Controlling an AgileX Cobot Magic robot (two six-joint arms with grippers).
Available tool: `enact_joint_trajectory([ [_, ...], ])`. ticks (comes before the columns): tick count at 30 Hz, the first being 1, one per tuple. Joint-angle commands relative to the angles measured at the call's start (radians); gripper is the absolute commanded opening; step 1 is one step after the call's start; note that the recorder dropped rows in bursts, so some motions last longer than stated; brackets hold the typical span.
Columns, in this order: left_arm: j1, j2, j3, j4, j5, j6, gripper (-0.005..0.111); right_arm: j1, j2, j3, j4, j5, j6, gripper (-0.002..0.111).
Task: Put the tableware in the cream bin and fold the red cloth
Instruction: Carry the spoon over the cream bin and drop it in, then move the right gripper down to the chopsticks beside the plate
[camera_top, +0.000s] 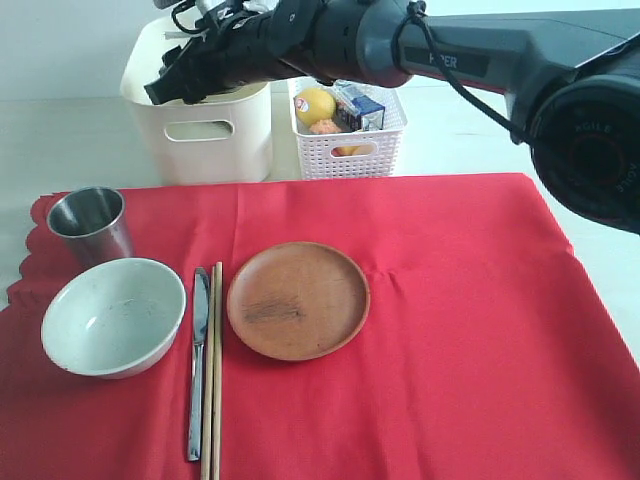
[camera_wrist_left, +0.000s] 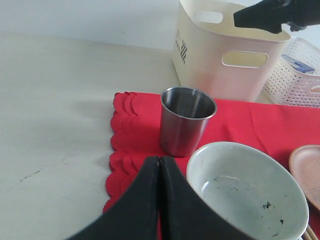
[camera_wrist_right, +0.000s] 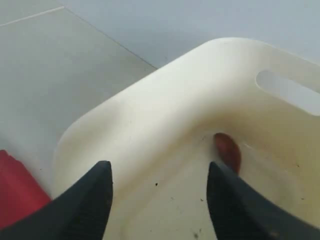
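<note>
Chopsticks (camera_top: 212, 380) cut off below, spoon (camera_wrist_right: 228, 150) part-hidden in cream bin (camera_wrist_right: 150, 115)

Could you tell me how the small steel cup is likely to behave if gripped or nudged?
The steel cup looks thin-walled and empty, so probably light and rigid. Its polished, tapered side may slip in a pinch. It stands upright on the red cloth, narrower at the base, so a push could tip it.
</note>
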Motion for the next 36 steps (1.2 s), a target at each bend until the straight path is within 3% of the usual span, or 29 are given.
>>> enact_joint_trajectory([
  [1, 0.001, -0.006, 0.004, -0.007, -0.008, -0.004, 0.0, -0.002, -0.056, -0.012, -0.008, 0.081, -0.005, 0.056],
  [12, 0.001, -0.006, 0.004, -0.007, -0.008, -0.004, 0.0, -0.002, -0.185, -0.012, -0.043, 0.361, 0.14, 0.056],
  [26, 0.001, -0.006, 0.004, -0.007, -0.008, -0.004, 0.0, 0.007, -0.286, -0.012, -0.31, 0.76, 0.476, 0.055],
  [36, 0.001, -0.006, 0.004, -0.007, -0.008, -0.004, 0.0, 0.168, -0.311, -0.009, -0.687, 0.895, 0.681, 0.055],
])
